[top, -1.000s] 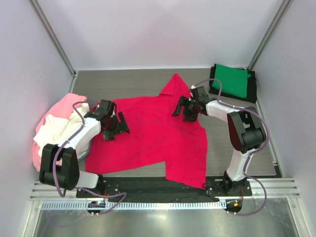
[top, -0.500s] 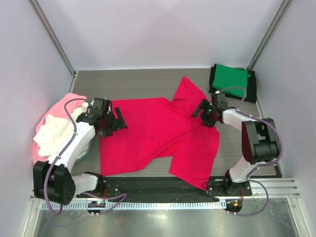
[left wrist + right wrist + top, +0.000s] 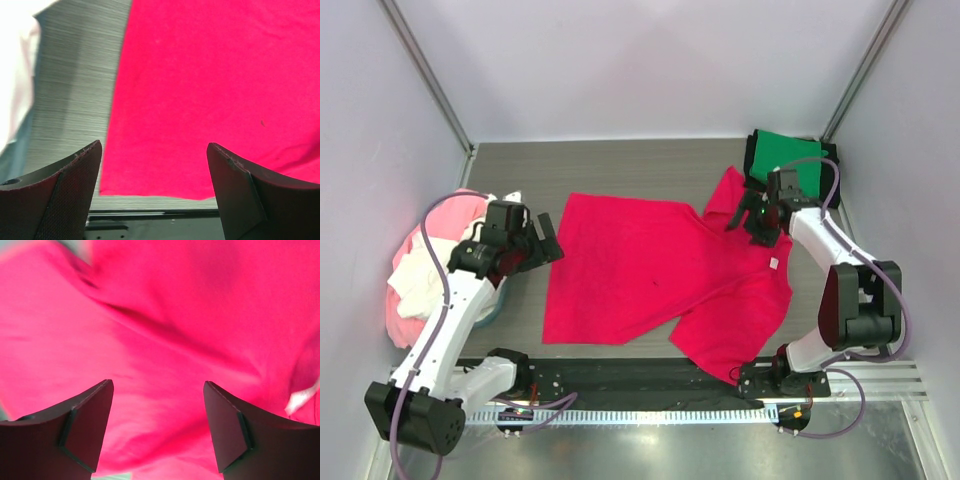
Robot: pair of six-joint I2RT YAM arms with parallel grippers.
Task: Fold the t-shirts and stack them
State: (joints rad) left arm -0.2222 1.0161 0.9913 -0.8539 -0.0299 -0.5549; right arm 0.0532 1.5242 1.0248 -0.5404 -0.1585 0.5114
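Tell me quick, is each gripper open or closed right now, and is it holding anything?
Left gripper: open, holding nothing, above the red shirt.
Right gripper: open, holding nothing, also above the red shirt.

Top overhead; wrist views close, sharing red t-shirt (image 3: 650, 270).

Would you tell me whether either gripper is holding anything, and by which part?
Nothing is held. The left gripper and right gripper are both open, and no part of the red t-shirt is caught in either.

Left tool (image 3: 155, 150) spread wide, right tool (image 3: 157, 387) spread wide, both arms bent.
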